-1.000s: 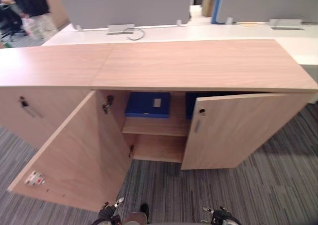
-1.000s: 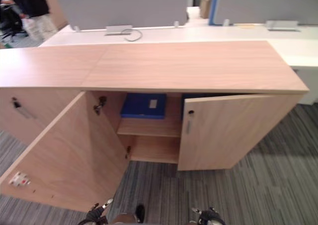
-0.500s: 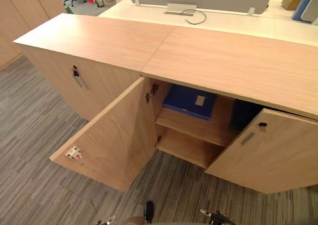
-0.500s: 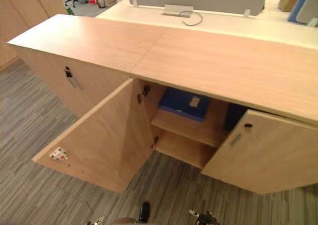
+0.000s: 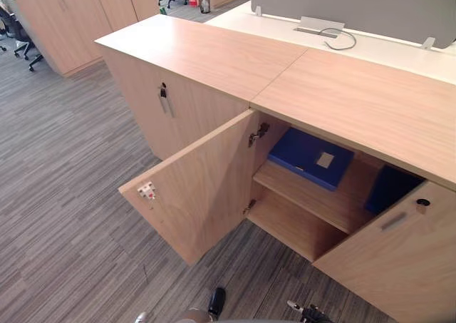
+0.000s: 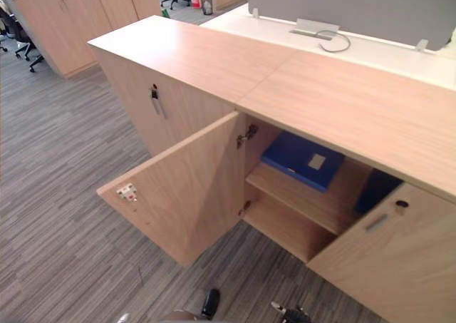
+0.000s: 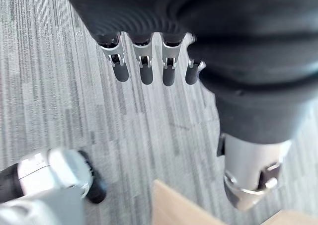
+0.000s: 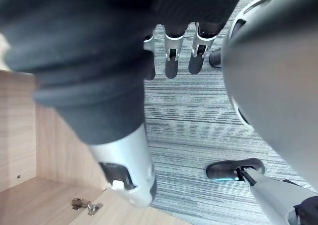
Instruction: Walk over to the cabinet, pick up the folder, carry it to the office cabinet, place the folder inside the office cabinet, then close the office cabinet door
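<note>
The camera swung left and the hands moved; folder (image 5: 310,157) lies flat inside the cabinet (image 5: 214,59), seems stiff, light, best taken at its front edge; left hand (image 7: 147,72), right hand (image 8: 171,62) hang empty, fingers straight.

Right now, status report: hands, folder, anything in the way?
Left hand and right hand open, empty. Folder flat on cabinet's shelf. Left door wide open, right door ajar; folder unblocked.

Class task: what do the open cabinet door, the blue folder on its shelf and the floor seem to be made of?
Cabinet door: probably matt wood-grain laminate board. Folder: likely plastic, smooth blue face. Floor: carpet, by its striped grey weave.
</note>
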Available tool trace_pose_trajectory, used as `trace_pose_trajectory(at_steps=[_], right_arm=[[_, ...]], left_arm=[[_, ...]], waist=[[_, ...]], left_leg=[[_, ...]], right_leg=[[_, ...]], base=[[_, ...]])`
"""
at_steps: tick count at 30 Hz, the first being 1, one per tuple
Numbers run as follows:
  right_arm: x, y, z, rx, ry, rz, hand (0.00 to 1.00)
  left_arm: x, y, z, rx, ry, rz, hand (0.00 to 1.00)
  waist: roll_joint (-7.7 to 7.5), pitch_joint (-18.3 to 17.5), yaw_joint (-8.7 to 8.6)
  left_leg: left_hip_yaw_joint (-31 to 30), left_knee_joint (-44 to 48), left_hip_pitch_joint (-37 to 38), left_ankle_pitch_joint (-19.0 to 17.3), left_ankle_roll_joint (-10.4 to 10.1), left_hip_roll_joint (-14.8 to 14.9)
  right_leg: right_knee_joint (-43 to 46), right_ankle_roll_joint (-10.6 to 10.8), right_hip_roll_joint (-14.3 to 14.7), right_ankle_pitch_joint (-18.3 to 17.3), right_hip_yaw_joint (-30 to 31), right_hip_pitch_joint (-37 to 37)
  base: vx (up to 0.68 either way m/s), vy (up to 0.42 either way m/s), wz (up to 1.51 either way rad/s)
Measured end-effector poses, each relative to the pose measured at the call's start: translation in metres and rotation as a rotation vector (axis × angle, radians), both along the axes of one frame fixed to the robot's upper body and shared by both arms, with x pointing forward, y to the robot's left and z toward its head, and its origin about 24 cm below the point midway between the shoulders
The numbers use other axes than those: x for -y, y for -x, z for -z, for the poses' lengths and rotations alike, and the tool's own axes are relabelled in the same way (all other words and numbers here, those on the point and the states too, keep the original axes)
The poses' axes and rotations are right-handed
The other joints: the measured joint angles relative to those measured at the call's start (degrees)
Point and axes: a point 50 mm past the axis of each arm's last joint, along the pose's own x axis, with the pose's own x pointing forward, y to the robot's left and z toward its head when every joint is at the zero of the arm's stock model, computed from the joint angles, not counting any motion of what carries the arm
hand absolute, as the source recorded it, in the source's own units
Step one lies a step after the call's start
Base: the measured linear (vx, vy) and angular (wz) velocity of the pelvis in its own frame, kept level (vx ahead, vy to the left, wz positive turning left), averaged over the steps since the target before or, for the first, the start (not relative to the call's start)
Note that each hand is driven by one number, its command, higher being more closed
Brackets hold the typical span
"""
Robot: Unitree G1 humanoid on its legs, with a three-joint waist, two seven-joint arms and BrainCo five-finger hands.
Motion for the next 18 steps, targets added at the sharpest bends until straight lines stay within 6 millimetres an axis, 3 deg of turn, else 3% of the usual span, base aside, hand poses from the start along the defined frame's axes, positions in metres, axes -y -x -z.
trace_pose_trajectory(at_steps=[1,6,8,13,16,18], right_arm=[[0.001,0.001,0.000,0.001,0.005,0.000,0.00],[0.012,0.019,-0.001,-0.014,0.040,0.006,0.00],[0.014,0.023,-0.001,-0.014,0.051,0.001,0.00],[0.011,0.022,-0.002,-0.005,0.052,-0.052,0.00],[0.003,0.017,-0.003,0.014,0.038,-0.098,0.00],[-0.003,0.013,-0.003,0.028,0.024,-0.126,0.00]], left_arm=[[-0.010,-0.008,-0.006,0.035,-0.046,-0.025,0.00],[-0.044,-0.038,-0.036,0.168,-0.206,-0.039,0.00],[-0.060,-0.059,-0.057,0.236,-0.300,0.010,0.00],[-0.102,-0.099,-0.120,0.365,-0.566,0.105,0.00],[-0.118,-0.120,-0.154,0.422,-0.694,0.161,0.00],[-0.124,-0.127,-0.167,0.432,-0.744,0.185,0.00]], waist=[[0.34,-0.09,-0.03],[1.37,-1.26,0.19],[1.47,-1.31,0.69],[0.80,-1.20,1.59],[-0.09,-1.29,2.30],[-0.27,-1.41,2.38]], left_leg=[[0.46,-0.02,-0.83,0.40,-0.87,1.05],[1.07,-0.04,-0.62,0.47,-3.32,6.60],[2.09,-0.04,-0.65,0.28,-3.78,8.34],[3.30,0.18,-0.44,0.35,-5.16,8.94],[5.20,0.27,0.72,0.35,-5.17,8.84],[5.65,0.27,1.09,0.35,-5.16,8.90]], right_leg=[[-2.30,1.40,1.24,-0.87,0.10,0.14],[-2.56,0.37,6.65,-1.40,0.14,-0.01],[-2.39,-0.32,7.87,-1.76,0.08,-0.04],[-2.44,-0.77,8.59,-2.06,0.08,0.73],[-2.38,-0.78,8.09,-2.06,0.17,1.68],[-2.38,-0.78,8.06,-2.07,0.30,1.92]], base=[[-0.08,-0.272,-0.14],[-0.02,-0.202,-0.08],[0.03,-0.123,0.00],[0.09,-0.069,-0.02],[0.09,-0.012,-0.04],[0.03,0.003,-0.08]])
